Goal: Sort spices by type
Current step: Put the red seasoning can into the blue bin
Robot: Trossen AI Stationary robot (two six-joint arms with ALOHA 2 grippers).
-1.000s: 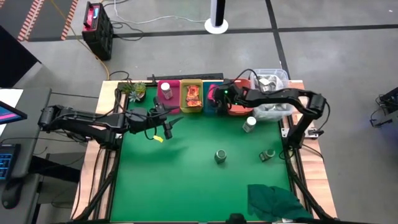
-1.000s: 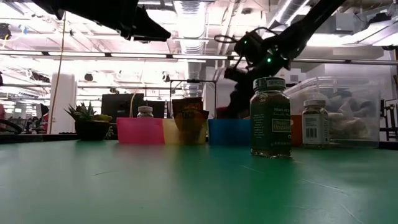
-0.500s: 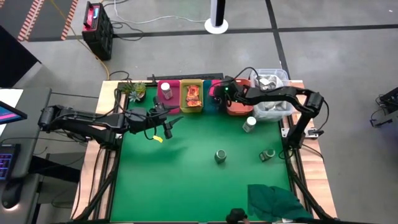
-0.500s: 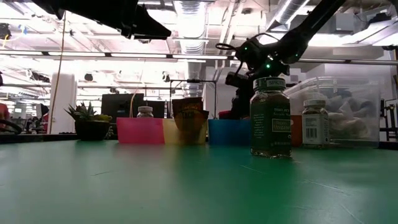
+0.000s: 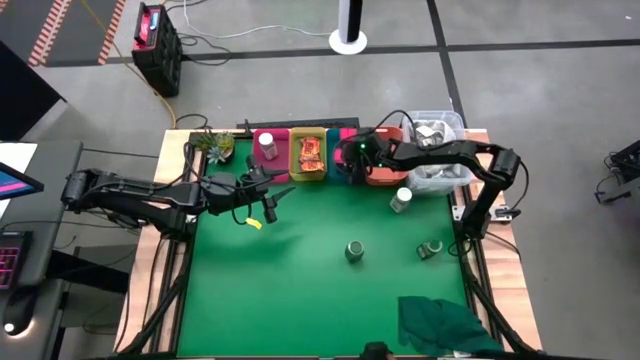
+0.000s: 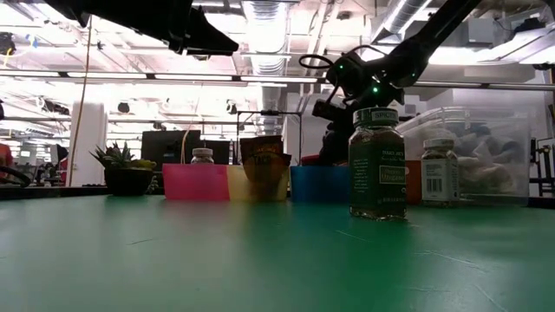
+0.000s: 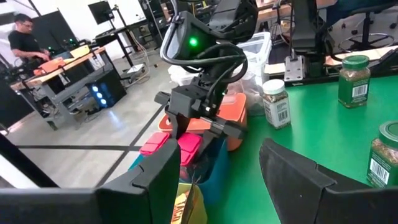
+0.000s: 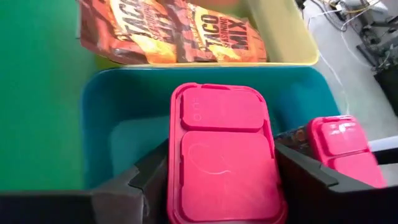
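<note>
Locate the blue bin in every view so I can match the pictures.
High view: blue bin, back row, under the right tool.
Low view, centre, right of the yellow bin.
Left wrist view, lower centre.
Right wrist view, fills the middle.
Shared landmark: taco mix packet.

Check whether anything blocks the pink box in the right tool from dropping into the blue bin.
Nothing visible blocks it. The pink box sits between the right tool fingers directly above the blue bin, whose floor below looks bare. A second pink box lies off to one side.
</note>
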